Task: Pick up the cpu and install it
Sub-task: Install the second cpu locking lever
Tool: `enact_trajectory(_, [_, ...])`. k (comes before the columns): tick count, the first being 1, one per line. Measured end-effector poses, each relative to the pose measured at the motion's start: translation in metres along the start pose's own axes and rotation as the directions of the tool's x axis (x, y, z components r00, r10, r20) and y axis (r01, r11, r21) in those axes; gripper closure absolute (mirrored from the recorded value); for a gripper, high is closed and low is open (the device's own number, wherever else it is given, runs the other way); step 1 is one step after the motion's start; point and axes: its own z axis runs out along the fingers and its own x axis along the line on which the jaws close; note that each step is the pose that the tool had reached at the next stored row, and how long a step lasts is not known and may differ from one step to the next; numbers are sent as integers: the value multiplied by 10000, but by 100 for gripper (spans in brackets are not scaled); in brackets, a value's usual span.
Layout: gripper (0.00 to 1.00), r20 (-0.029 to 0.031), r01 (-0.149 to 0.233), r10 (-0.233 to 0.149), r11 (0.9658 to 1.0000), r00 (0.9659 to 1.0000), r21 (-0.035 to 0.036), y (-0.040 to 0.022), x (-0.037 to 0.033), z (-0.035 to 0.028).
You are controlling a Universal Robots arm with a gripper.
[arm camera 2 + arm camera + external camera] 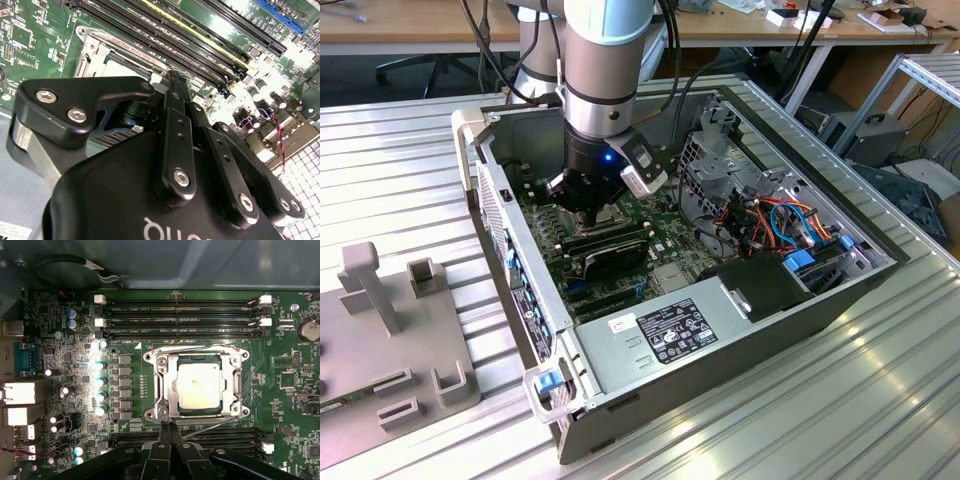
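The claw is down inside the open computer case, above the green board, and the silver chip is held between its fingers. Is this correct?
Not quite. The chip is not in the claw: the first wrist view shows it lying flat in its metal frame on the board. The rest is right: the claw is down inside the open case.
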Motion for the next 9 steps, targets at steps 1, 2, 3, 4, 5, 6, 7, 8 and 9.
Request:
enact_trajectory(1, [89,0,-1,1,10000,10000,-1,1,1,3])
enact_trajectory(2, [89,2,-2,2,10000,10000,-3,1,1,8])
enact_trajectory(3, [89,1,-2,2,10000,10000,-14,1,2,13])
enact_trajectory(4, [89,1,-4,4,10000,10000,-21,2,2,19])
enact_trajectory(5, [89,1,-5,5,10000,10000,-26,2,2,25])
enact_trajectory(6, [89,1,-5,5,10000,10000,-29,2,3,31])
enact_trajectory(7, [89,1,-4,4,10000,10000,-29,2,3,38])
enact_trajectory(8, [89,0,-4,4,10000,10000,-29,2,4,46])
enact_trajectory(9, [89,0,-3,3,10000,10000,-29,2,4,62])
